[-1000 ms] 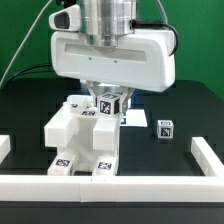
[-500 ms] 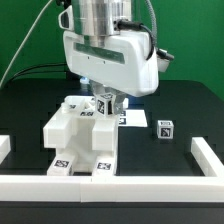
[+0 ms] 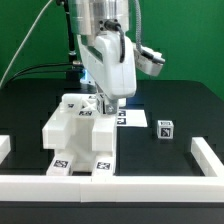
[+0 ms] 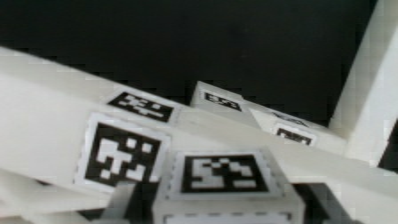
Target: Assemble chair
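Observation:
The chair's joined white parts (image 3: 80, 135) stand at the centre of the black table, with tags on their top and front faces. My gripper (image 3: 108, 102) hangs right over their back edge, with the hand seen edge-on. In the wrist view the gripper (image 4: 222, 208) is shut on a small white tagged cube (image 4: 222, 172), with a dark finger (image 4: 135, 205) on either side. Tagged faces of the chair parts (image 4: 121, 150) lie just beyond it. In the exterior view the held cube is mostly hidden by the hand. A second small tagged cube (image 3: 165, 128) sits loose on the exterior view's right.
Long plain white border bars run along the front (image 3: 110, 182) and the exterior view's right (image 3: 210, 155) and left (image 3: 4, 148). The marker board (image 3: 124, 119) lies just behind the chair parts. Cables hang behind the arm.
The hand has turned about its vertical axis, from broadside to edge-on. The cube stays in its grip. The chair parts have shifted slightly left; the loose cube has not moved.

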Robot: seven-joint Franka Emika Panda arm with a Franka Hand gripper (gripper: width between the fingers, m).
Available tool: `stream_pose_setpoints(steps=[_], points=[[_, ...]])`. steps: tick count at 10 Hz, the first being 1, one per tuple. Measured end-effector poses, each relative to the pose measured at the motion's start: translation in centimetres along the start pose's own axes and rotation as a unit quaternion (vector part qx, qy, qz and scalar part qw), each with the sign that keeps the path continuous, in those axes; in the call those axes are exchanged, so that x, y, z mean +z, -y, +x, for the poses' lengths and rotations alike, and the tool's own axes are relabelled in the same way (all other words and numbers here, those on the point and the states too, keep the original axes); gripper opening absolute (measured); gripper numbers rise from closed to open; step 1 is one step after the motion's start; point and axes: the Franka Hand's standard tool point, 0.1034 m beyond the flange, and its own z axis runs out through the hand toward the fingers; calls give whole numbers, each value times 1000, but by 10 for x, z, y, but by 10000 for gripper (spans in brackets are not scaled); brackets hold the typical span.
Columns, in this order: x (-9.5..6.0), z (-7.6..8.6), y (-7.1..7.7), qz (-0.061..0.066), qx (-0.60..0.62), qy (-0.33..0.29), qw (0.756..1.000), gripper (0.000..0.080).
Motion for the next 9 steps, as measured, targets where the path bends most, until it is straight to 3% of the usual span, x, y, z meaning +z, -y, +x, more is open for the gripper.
stream_pose_setpoints(steps=[4, 9], points=[[0, 0, 1, 7, 95, 9, 995, 271], [-1, -4, 4, 13, 236, 26, 971, 271]])
